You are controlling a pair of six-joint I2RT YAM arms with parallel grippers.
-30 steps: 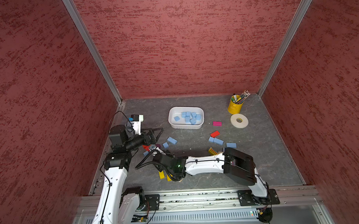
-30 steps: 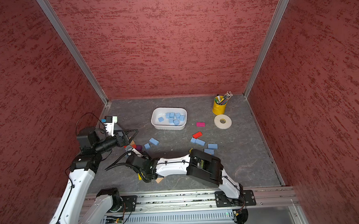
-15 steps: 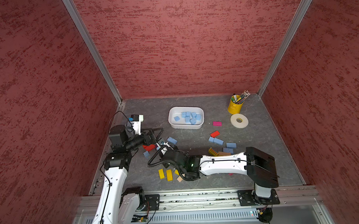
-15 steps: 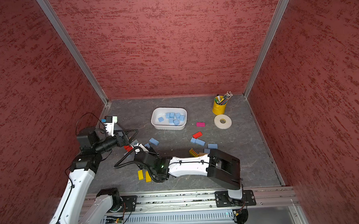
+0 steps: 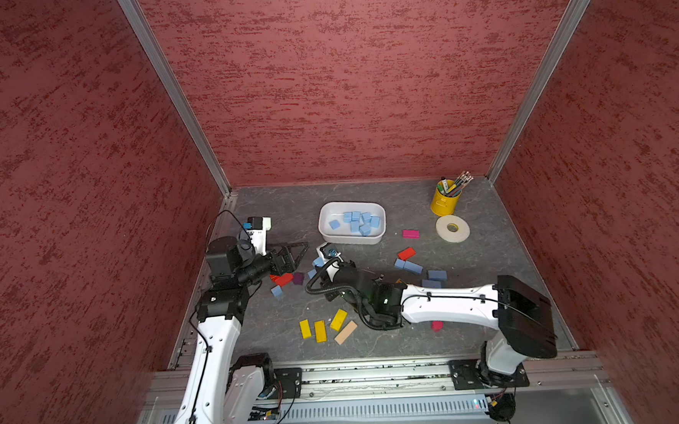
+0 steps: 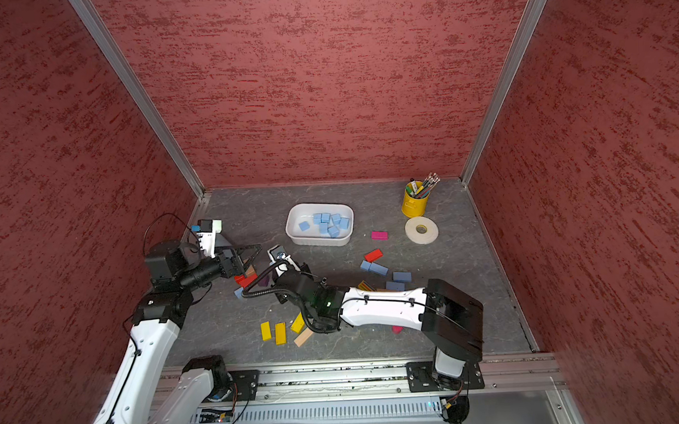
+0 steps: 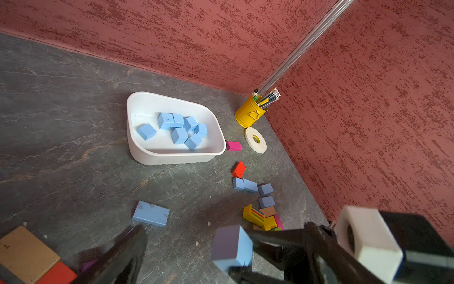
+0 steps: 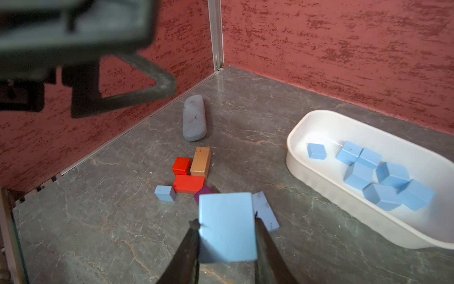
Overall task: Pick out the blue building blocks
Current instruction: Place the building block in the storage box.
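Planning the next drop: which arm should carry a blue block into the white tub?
Right. The right gripper is shut on a light blue block near the white plastic tub; the left gripper is open, empty.

Showed a yellow tin of pencils [image 5: 445, 201] in a far corner, just beside a white tape roll [image 5: 452, 228]. Showed a magenta block [image 5: 410, 233], a red block [image 5: 406, 253], and three yellow blocks [image 5: 320, 331] beside a wood block [image 5: 345, 332].
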